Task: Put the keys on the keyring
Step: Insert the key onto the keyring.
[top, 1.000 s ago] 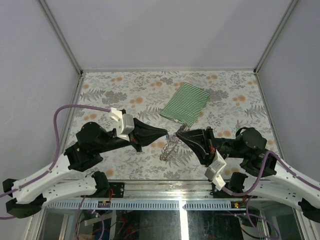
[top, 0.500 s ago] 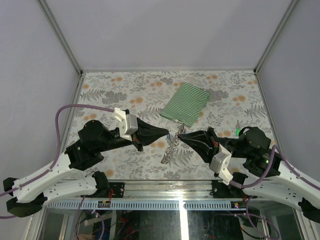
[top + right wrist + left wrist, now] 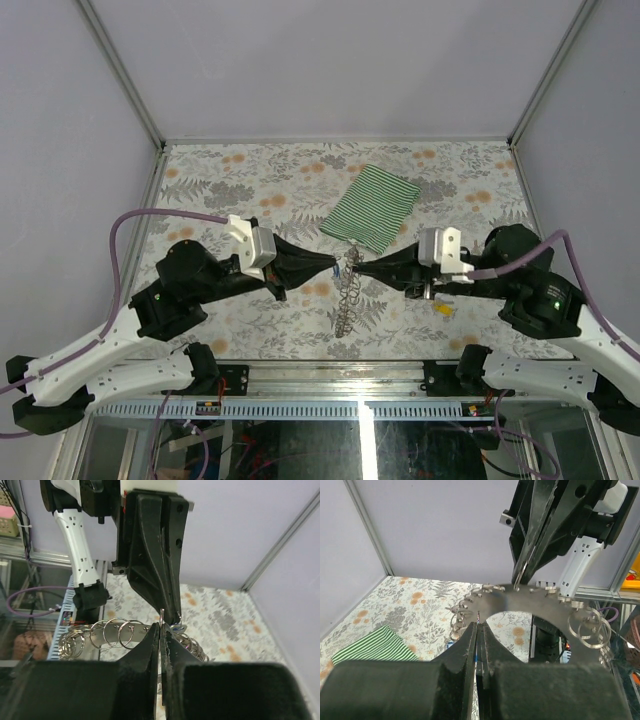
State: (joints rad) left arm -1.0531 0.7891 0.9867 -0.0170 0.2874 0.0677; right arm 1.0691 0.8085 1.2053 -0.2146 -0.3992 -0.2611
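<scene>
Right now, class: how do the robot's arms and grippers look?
White lower links and black joints on the left arm and right arm. The left gripper and right gripper are black tapering wedges behind white wrist blocks. Purple cables trail both.

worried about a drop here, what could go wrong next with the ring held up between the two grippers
1. The right gripper pinches the keyring by a thin edge; the hanging loop could swing or slip out.
2. The left gripper holds only a sliver of the blue key; it may drop.
3. The tips nearly meet, so a small misalignment could make them collide.
</scene>
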